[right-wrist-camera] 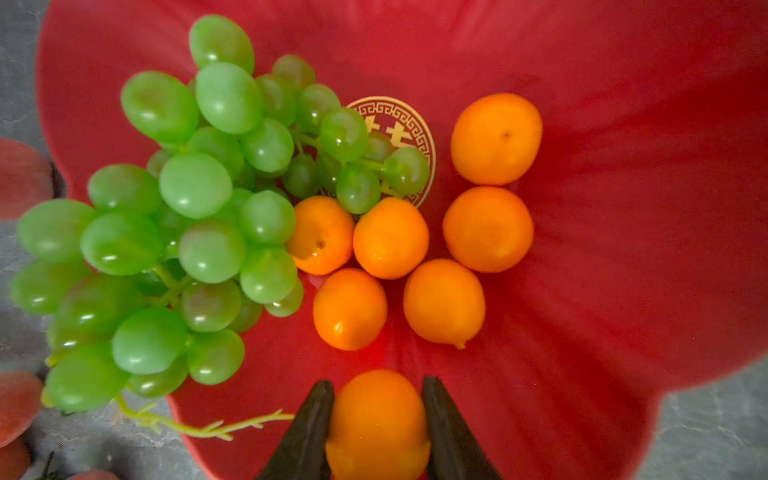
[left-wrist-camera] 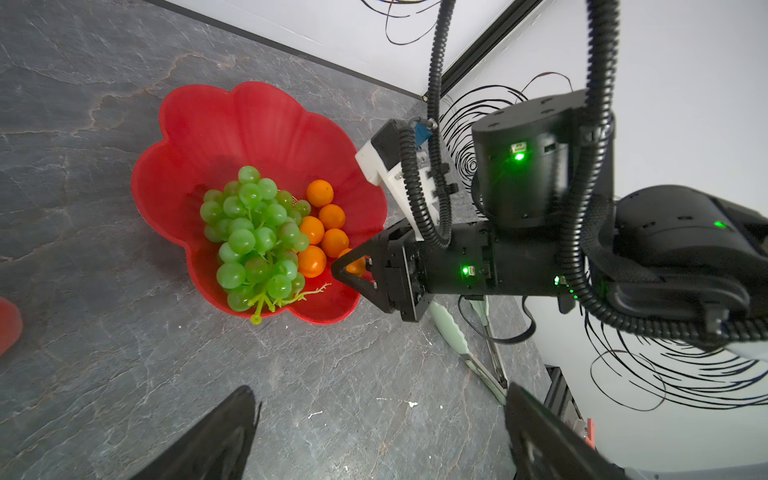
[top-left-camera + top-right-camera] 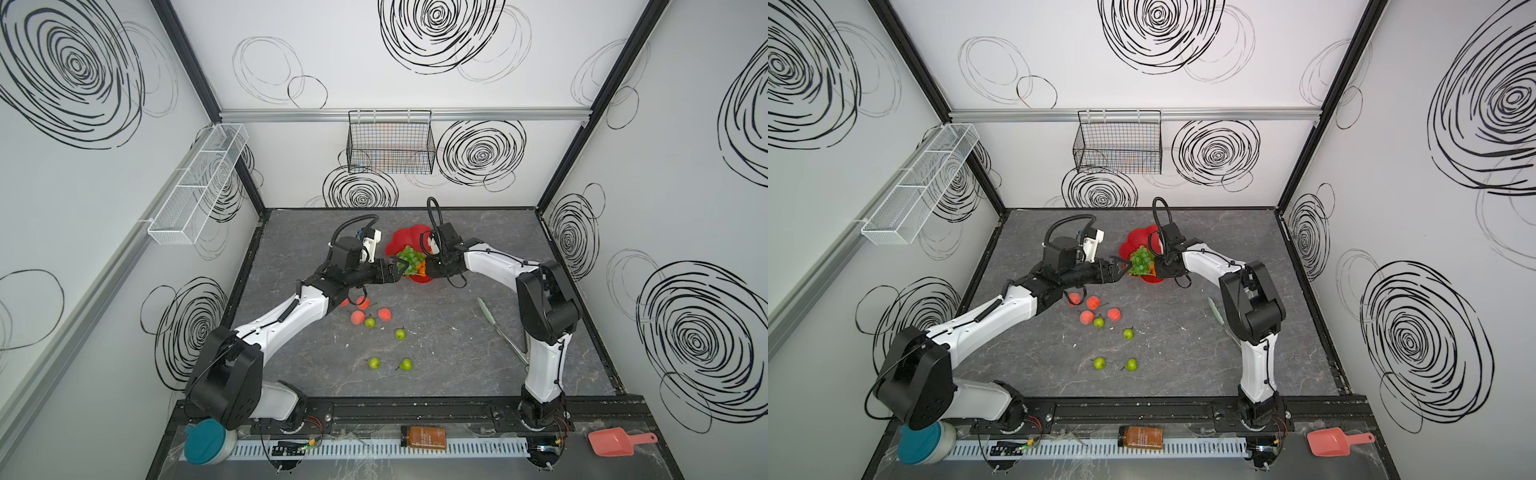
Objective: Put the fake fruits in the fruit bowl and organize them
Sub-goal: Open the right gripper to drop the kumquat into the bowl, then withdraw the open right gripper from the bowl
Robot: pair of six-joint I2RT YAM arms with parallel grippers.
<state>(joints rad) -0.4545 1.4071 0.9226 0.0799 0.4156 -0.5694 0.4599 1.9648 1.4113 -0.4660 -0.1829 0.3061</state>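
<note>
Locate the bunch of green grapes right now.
In both top views the grape bunch lies in the red fruit bowl toward the back centre of the table, filling its left part, with the oranges against it on the right.

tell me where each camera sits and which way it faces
Both top views: high above the robot's base, looking down at the table; left arm and right arm show.
Left wrist: on the left arm, facing the bowl and right gripper; open left gripper shows.
Right wrist: above the bowl; right gripper holds an orange.
Shared: grapes in both wrist views.
</note>
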